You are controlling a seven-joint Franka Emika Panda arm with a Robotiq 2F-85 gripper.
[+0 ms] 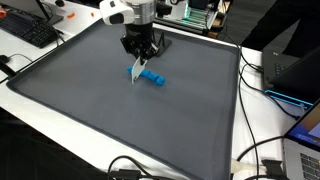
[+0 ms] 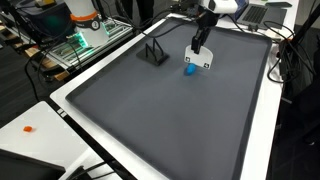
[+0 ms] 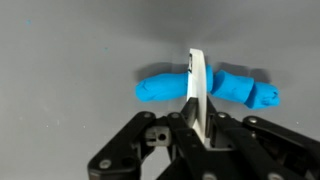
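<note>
My gripper is shut on a thin white flat blade, held edge-on and pointing down. Right beneath the blade lies a lumpy blue roll on the dark grey mat, lying crosswise to the blade. I cannot tell if the blade tip touches it. In both exterior views the gripper hangs over the far part of the mat, with the blade just above and beside the blue roll.
The dark grey mat covers most of the white table. A small black angled stand sits on the mat near the gripper. A keyboard, cables and a laptop lie around the edges.
</note>
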